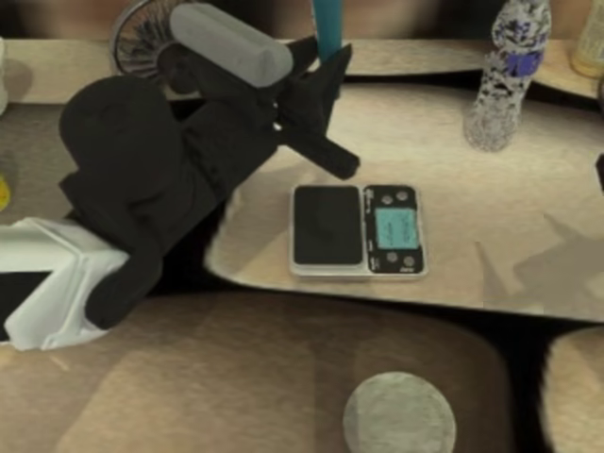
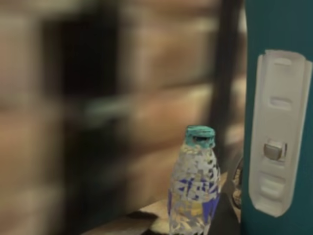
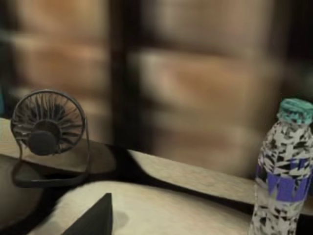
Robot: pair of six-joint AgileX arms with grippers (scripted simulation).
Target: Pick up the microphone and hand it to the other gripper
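The microphone's teal handle [image 1: 328, 28] stands upright at the top edge of the top view, and its head is out of view. My left gripper [image 1: 326, 104] is raised high over the table's back middle and is shut on the microphone. In the left wrist view the teal handle with its white switch strip [image 2: 279, 122] fills one side, right against a dark fingertip [image 2: 226, 215]. The other gripper, my right one, shows only as a dark sliver [image 1: 600, 175] at the right edge. One of its fingers [image 3: 93, 220] shows in the right wrist view, with nothing against it.
A digital scale [image 1: 357, 229] lies mid-table below the left gripper. A clear water bottle [image 1: 505, 71] with a teal cap stands back right. A black round fan [image 1: 142, 38] stands at the back left. A grey round disc [image 1: 399, 415] lies at the front.
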